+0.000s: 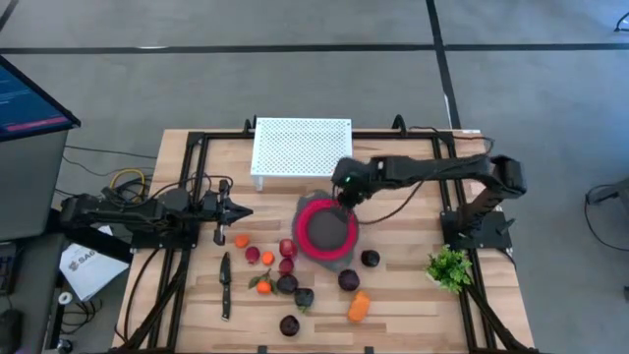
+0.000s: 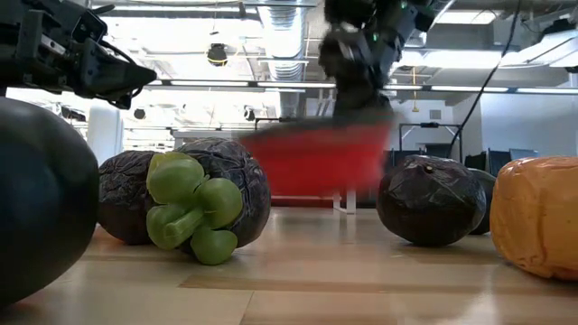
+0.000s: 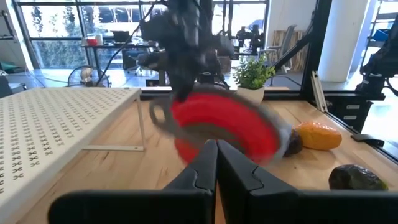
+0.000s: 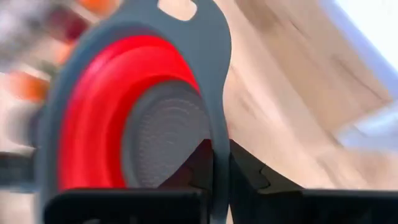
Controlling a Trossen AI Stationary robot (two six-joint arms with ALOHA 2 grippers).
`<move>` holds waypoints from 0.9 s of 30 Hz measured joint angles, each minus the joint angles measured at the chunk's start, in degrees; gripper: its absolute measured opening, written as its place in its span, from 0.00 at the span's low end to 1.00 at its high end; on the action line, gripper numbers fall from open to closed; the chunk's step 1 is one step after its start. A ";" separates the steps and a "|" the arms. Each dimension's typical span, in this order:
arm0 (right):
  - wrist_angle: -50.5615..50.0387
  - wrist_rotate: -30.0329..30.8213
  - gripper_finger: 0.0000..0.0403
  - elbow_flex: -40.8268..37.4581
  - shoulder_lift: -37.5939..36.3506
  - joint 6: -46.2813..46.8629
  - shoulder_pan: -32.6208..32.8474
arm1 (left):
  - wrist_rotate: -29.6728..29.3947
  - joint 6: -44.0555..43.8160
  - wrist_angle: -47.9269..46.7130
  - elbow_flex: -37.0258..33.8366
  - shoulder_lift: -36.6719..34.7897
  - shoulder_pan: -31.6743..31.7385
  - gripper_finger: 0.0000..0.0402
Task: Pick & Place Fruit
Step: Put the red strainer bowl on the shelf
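R end effector [image 4: 214, 177] clamped on red bowl [image 4: 112, 118] rim.

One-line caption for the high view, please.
Right gripper shut on the rim of the red bowl among scattered fruit; left gripper waits shut near the table's left side.

Collapsible bowl [image 1: 327, 232]: red wall, grey rim and base; perforated rack [image 1: 301, 147]: white, dotted; small rounded fruit [image 1: 360, 306]: orange, red, dark purple; leafy sprig [image 1: 449, 267]: green; knife [image 1: 225, 285]: apparently black.
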 joint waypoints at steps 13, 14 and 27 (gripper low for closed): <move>18.21 -2.31 0.03 0.00 -9.32 4.63 -13.54 | 0.01 -0.42 0.50 0.00 0.00 -0.01 0.00; 19.82 -2.40 0.03 0.00 -9.35 5.28 -15.34 | 0.01 -0.42 0.65 0.00 0.00 -0.01 0.00; 19.92 -8.93 0.03 19.64 8.24 6.65 -23.97 | 0.01 -0.42 1.54 0.00 0.00 -0.01 0.00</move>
